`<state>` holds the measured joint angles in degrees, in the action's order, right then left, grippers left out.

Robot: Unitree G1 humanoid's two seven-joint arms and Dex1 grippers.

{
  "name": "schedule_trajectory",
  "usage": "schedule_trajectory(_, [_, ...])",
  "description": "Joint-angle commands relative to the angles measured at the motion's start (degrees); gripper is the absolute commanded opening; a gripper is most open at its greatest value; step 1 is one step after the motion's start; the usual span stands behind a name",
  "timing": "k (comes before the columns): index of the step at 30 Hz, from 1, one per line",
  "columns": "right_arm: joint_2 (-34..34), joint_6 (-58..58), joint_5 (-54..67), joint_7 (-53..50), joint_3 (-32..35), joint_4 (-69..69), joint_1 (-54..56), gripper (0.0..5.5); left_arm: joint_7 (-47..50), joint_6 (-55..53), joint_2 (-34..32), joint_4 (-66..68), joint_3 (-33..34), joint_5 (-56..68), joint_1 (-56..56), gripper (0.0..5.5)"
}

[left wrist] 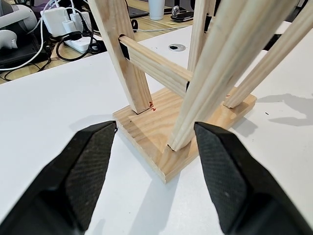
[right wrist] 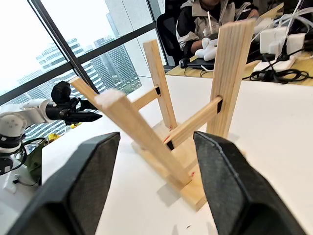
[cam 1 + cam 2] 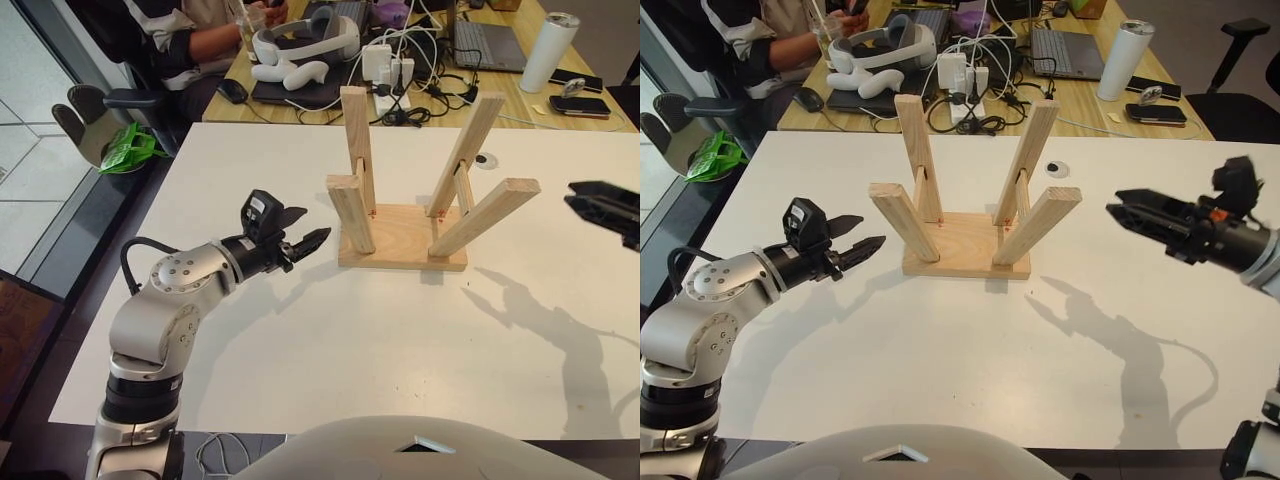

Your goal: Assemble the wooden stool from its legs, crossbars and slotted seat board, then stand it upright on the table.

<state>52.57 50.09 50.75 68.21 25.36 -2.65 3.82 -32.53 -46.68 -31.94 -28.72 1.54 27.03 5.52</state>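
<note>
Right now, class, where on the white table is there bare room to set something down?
Widest bare patch: the near half of the white table, between the upturned stool and the near edge. Narrower gaps flank the stool, toward the left gripper and right gripper. The wooden desk behind is crowded with cables and a laptop.

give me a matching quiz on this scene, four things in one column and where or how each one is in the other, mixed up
1 stool
2 left gripper
3 right gripper
4 white tumbler

a on the wooden desk
b open, right of the stool
c upside down on the white table
d open, left of the stool

Pairs: 1-c, 2-d, 3-b, 4-a
</note>
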Motion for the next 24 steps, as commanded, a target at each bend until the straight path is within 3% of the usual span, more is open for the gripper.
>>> schedule_trajectory(1, [-1.87,-5.69,-5.87,0.7,-8.23,-4.24,-2.51,2.78,-2.45,-0.2,-2.38,2.01,-1.54,-0.22,1.83,2.95])
schedule_trajectory(6, [-4.18,-18.75,-18.45,-1.5,-17.35,-1.62,1.98,2.78,-5.36,0.5,-3.84,4.48,-3.76,-0.89,4.71,2.95])
schedule_trajectory(12, [-6.2,-27.65,-25.67,0.04,-23.12,6.72,8.6,2.78,-6.21,0.59,-4.29,4.6,-5.37,-1.47,5.46,2.95])
schedule_trajectory(24, [-13.48,-35.28,-31.9,0.06,-29.14,17.66,17.05,2.78,-8.43,0.69,-4.37,5.67,-8.31,-2.15,9.31,2.95])
